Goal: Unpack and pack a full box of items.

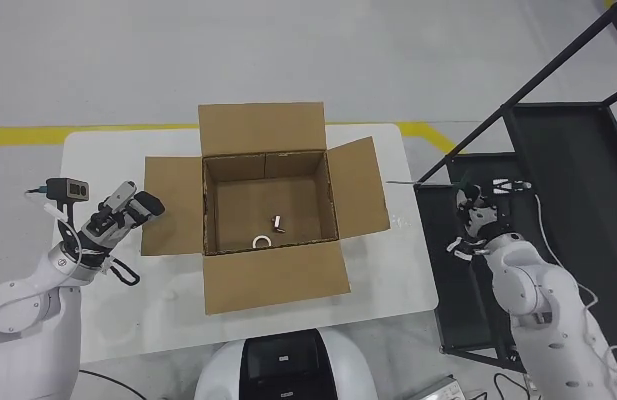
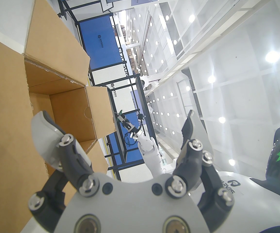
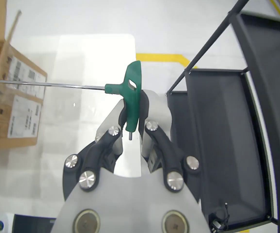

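An open cardboard box [image 1: 271, 218] stands mid-table with all flaps spread; a small metal piece [image 1: 278, 221] and a white ring [image 1: 260, 241] lie on its floor. My right gripper [image 3: 133, 109] is shut on the green T-handle of a hex key [image 3: 132, 90], whose thin steel shaft [image 3: 50, 85] points toward the box. In the top view that gripper [image 1: 475, 205] hovers right of the table's edge, over the black rack. My left gripper [image 1: 128, 205] stands open and empty at the box's left flap [image 2: 6, 112]; its fingers [image 2: 45, 132] are spread wide, tilted upward.
A black metal rack with shelves [image 1: 548, 180] stands right of the white table [image 1: 388, 290]. A labelled box flap [image 3: 18, 98] lies toward the shaft's tip. A yellow floor line [image 1: 88, 132] runs behind the table.
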